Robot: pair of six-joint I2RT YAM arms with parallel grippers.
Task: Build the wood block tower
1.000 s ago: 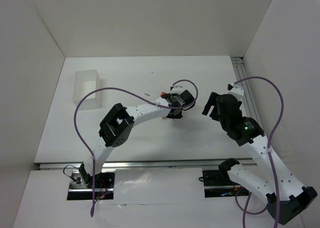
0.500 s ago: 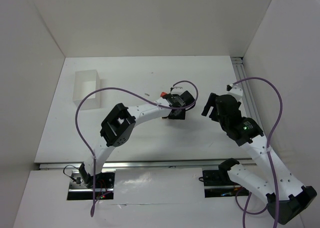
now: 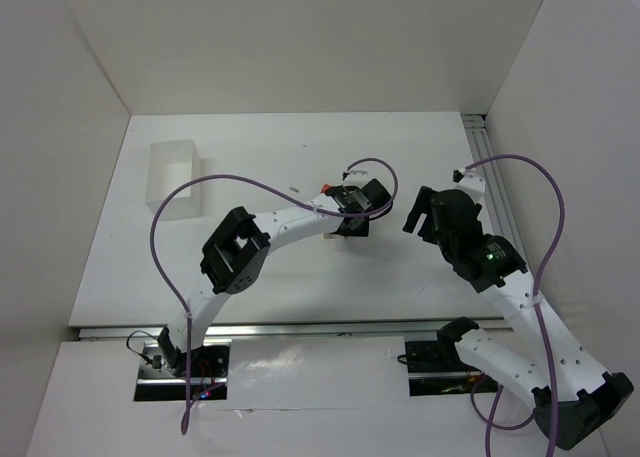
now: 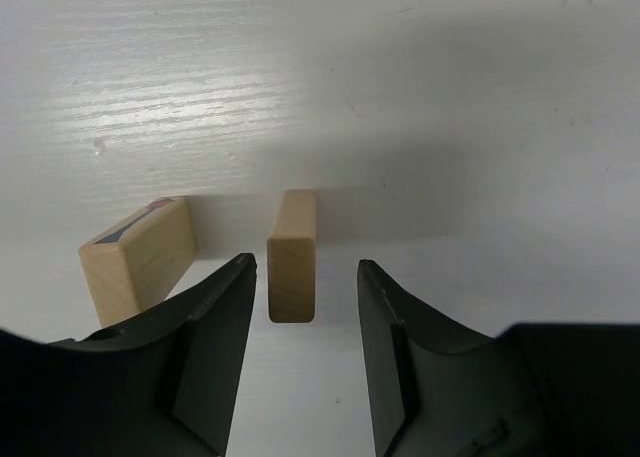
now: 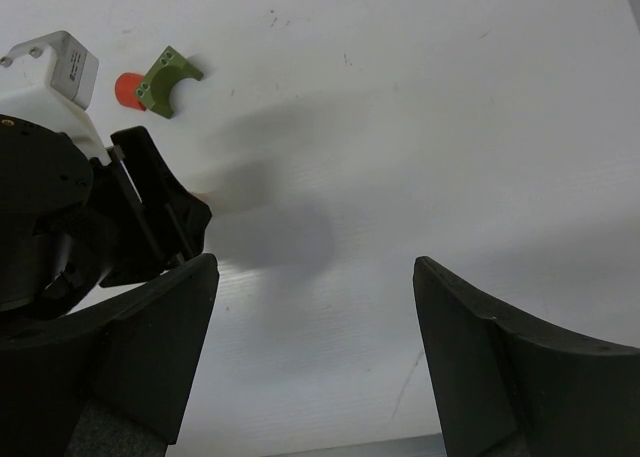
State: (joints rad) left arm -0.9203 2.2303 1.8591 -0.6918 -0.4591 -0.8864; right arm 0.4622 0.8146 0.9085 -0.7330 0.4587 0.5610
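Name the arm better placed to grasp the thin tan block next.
Left. The jaws of the left arm straddle the thin tan block, open with a gap on each side. The jaws of the right arm hang open over the table, away from it.

A thin tan block [image 4: 292, 262] sits between the parted black fingers [image 4: 215, 317] (touching neither), a thicker block [image 4: 140, 257] just left.
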